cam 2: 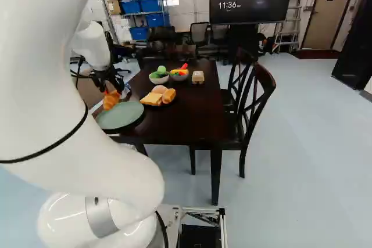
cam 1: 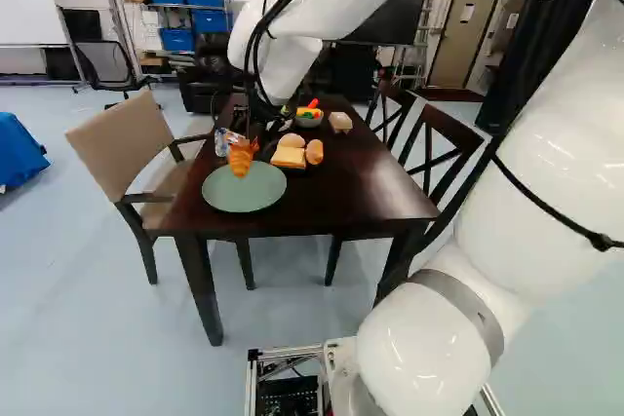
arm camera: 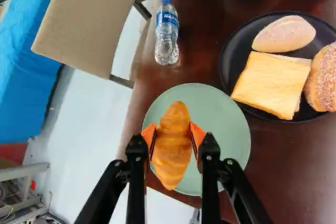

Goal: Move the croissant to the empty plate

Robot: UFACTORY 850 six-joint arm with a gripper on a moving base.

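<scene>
With twelve o'clock pointing straight ahead of the base, the gripper is grasping the croissant, its orange pads pressing from two sides, at about nine and three o'clock. The croissant is hanging over the green plate, towards its eleven o'clock side, one tip pointing down. The green plate is carrying nothing, so it is surely serving as the target. The black plate is lying at two o'clock from it, holding a sandwich and bread, while a bottle is lying near twelve o'clock. As for progress, the job is looking mostly done: the grasp is holding and the carry is seemingly nearing its end. What is remaining is the placing: centring a little towards four o'clock, lowering, letting go and backing off. Whether the lower tip is touching the green plate, the views are not showing clearly; it is seemingly hanging just above. Letting go too high would be risking a roll towards the rim, and at nine o'clock the table is ending close beside the green plate, so a stray roll could be carrying the croissant to the floor.
</scene>
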